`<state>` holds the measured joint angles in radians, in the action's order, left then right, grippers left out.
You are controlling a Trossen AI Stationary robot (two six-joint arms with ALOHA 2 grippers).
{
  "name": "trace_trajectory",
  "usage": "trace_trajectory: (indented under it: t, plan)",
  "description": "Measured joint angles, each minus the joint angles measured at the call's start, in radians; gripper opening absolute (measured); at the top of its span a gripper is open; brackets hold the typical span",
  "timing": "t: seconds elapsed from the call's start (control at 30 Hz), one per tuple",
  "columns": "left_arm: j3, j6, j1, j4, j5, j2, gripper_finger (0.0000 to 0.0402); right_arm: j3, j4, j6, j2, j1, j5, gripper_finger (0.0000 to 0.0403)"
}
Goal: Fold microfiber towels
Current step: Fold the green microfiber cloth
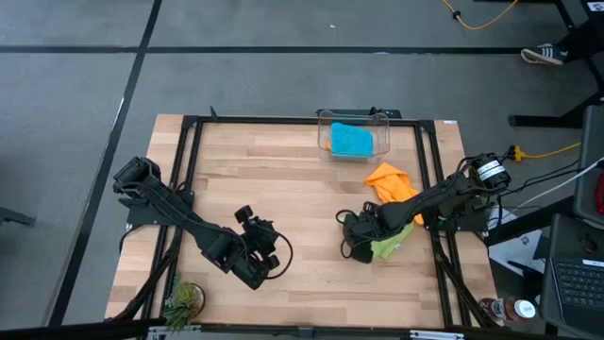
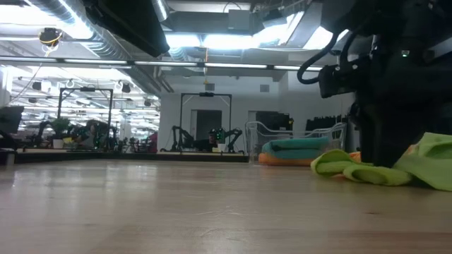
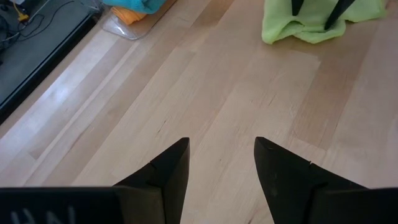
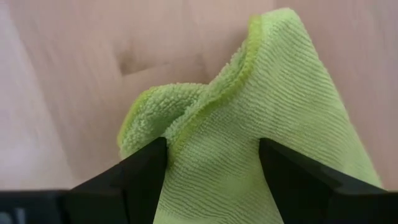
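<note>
Nearest the lens, in the right wrist view, the lime green towel [image 4: 249, 130] bunches up between the two dark fingers of the right gripper [image 4: 211, 168], whose jaws stand wide on either side of a raised fold; whether the pads actually pinch the cloth cannot be told, so it reads as straddled, not gripped. In the high view that right gripper [image 1: 360, 234] sits at the lower right of centre with the green towel [image 1: 392, 246] trailing out from it toward the right edge, its crumpled length running roughly along the line of the arm. The right arm is plainly the nearer one; the left gripper [image 1: 257, 255] waits at the lower left of centre, well apart, its fingers [image 3: 168, 174] spread over bare wood with nothing between them. An orange towel [image 1: 389, 179] lies loose just above the green one, touching the right arm's flank. At the upper middle a clear plastic bin [image 1: 324, 132] holds the teal-blue towel [image 1: 351, 140], with another orange cloth beneath it in the low view. The table [image 1: 283, 189] is pale wood in a dark frame. Beyond it is grey floor, a plant [image 1: 182, 300] at the lower left, and a lit workshop with other arms.
</note>
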<state>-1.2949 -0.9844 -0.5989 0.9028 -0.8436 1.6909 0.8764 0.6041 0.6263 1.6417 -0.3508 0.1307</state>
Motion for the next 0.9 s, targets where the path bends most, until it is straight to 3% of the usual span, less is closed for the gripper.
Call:
trace_trajectory:
  t: [0.1,0.27,0.57,0.77,0.9]
  plan:
    - [0.000,0.000,0.000,0.000,0.000,0.000,0.0173,0.000,0.000,0.024,0.000,0.000,0.007,0.0259]
    - [0.000,0.000,0.000,0.000,0.000,0.000,0.0173,0.005,0.009,0.020,-0.002,0.000,-0.079,0.0259]
    - [0.000,0.000,0.001,0.000,0.000,0.000,0.0173,0.118,0.184,0.008,-0.002,0.041,-0.132,0.0259]
    - [0.000,0.000,0.001,0.000,0.000,0.000,0.0173,0.125,0.192,0.016,-0.002,0.038,-0.342,0.0259]
    - [0.000,0.000,0.001,0.000,0.000,0.000,0.0173,0.125,0.216,0.157,-0.002,-0.011,-0.328,0.0258]
